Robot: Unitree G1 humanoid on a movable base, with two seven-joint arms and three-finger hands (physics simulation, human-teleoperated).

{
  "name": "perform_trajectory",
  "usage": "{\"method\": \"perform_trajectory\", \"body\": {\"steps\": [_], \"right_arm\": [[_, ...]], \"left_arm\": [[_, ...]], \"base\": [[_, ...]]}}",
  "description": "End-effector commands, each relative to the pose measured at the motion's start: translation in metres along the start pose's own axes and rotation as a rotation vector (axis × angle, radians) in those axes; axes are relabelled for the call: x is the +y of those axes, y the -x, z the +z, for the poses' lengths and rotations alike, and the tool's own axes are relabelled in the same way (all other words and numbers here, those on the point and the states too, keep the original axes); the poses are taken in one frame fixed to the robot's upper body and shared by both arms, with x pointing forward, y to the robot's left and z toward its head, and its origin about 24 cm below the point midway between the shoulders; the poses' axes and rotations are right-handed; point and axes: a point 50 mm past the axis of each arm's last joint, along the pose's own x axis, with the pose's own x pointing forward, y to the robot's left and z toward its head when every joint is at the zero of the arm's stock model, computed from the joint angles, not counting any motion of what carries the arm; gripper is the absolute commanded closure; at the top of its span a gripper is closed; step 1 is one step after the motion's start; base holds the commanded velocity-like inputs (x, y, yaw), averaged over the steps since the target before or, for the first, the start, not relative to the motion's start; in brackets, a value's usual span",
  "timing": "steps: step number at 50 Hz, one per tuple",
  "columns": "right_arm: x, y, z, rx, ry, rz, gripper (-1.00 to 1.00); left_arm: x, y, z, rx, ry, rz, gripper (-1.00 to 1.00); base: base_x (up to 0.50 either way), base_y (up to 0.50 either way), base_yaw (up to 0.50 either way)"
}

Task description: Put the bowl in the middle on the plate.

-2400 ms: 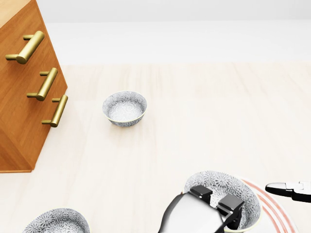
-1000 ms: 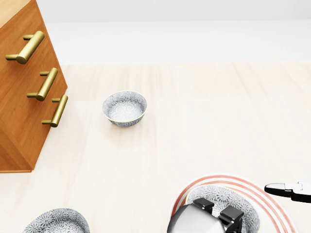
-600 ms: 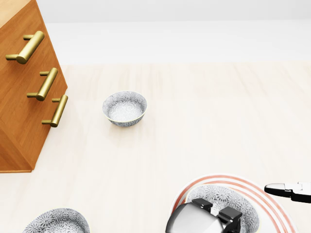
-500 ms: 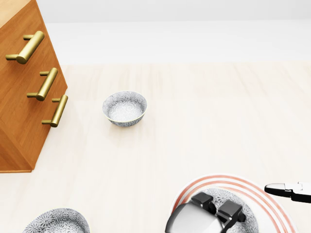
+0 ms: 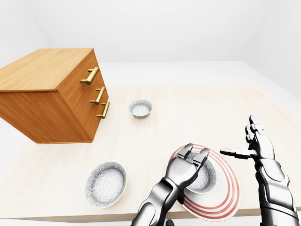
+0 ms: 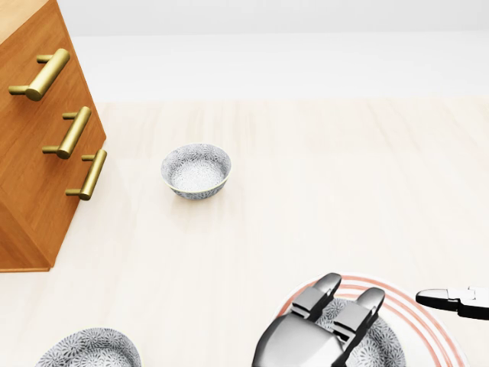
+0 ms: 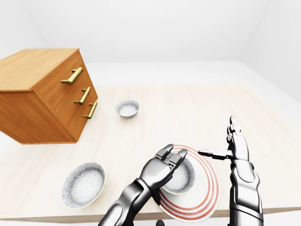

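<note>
The patterned grey bowl [image 5: 207, 175] sits in the red-ringed white plate [image 5: 226, 189] at the lower right of the left-eye view. My left hand [image 5: 194, 154] hovers over the bowl's left side. It is open, its fingers stretched out flat and closing on nothing, and it hides part of the bowl. In the head view the same hand [image 6: 339, 300] covers most of the bowl inside the plate [image 6: 416, 304]. My right hand [image 5: 243, 141] is open to the right of the plate, thumb pointing left, touching nothing.
Two more patterned bowls stand on the pale wooden table: one [image 5: 140, 108] near the middle, one [image 5: 105, 182] at the lower left. A wooden drawer cabinet [image 5: 51, 96] with brass handles fills the left. The table's near edge [image 5: 70, 219] runs along the bottom.
The bowl came down onto the plate in my left hand's grip. The left fingers have since spread open and let it go. The right hand and the camera have not moved.
</note>
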Motion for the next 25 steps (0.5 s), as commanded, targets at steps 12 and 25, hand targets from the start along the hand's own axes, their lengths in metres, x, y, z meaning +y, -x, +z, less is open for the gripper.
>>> {"method": "perform_trajectory", "body": {"steps": [12, 25], "right_arm": [[0.0, -0.001, -0.003, 0.014, -0.001, -0.001, -1.0], [0.0, 0.0, -0.003, 0.012, 0.003, -0.003, -1.0]], "left_arm": [[0.02, 0.008, -0.016, 0.041, -0.008, 0.018, -1.0], [0.089, 0.058, -0.052, 0.194, 0.003, 0.142, -1.0]], "base": [[0.0, 0.0, 0.0], [0.0, 0.0, 0.0]]}}
